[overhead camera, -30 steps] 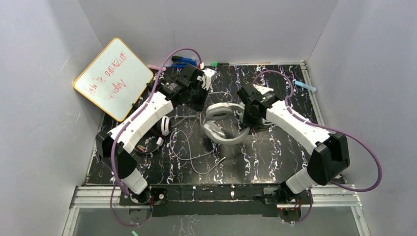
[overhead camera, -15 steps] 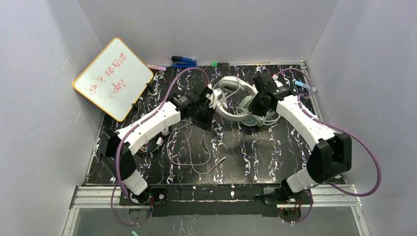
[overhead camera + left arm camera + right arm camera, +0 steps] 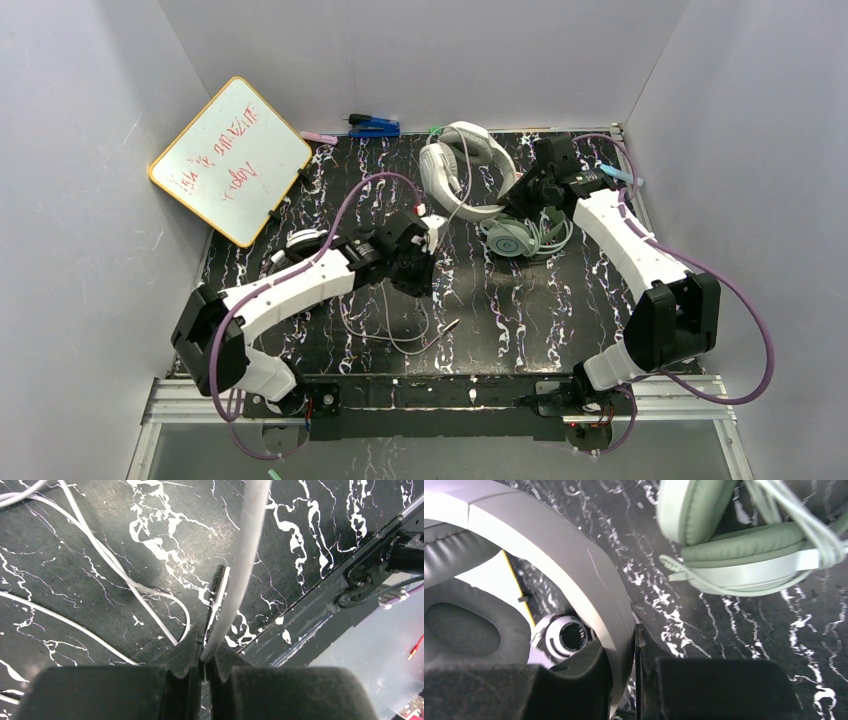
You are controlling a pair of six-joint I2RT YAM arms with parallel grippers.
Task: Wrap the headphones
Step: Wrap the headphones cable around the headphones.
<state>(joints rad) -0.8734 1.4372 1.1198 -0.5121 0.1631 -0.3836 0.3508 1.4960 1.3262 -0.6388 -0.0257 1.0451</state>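
Observation:
The light grey headphones (image 3: pixel 462 160) hang tilted over the table's back edge, and my right gripper (image 3: pixel 520 196) is shut on their headband (image 3: pixel 574 570). Their grey cable (image 3: pixel 242 565) runs down to my left gripper (image 3: pixel 412 272), whose jaws are shut on it (image 3: pixel 204 659). The cable's plug (image 3: pixel 452 324) lies on the black marbled table (image 3: pixel 560 310), with loose loops (image 3: pixel 385 315) beside it. Mint-green headphones (image 3: pixel 515 238) lie wrapped just below the right gripper, also in the right wrist view (image 3: pixel 734 545). Black-and-white headphones (image 3: pixel 303 240) lie half hidden behind my left arm.
A whiteboard (image 3: pixel 230 158) leans against the left wall. Markers (image 3: pixel 372 125) lie along the back edge and a light blue pen (image 3: pixel 620 175) at the back right. Grey walls close in three sides. The metal rail (image 3: pixel 440 385) runs along the front.
My right gripper has carried the grey headphones from mid-table up to the back edge. My left gripper has drawn back toward the front, pulling the grey cable out.

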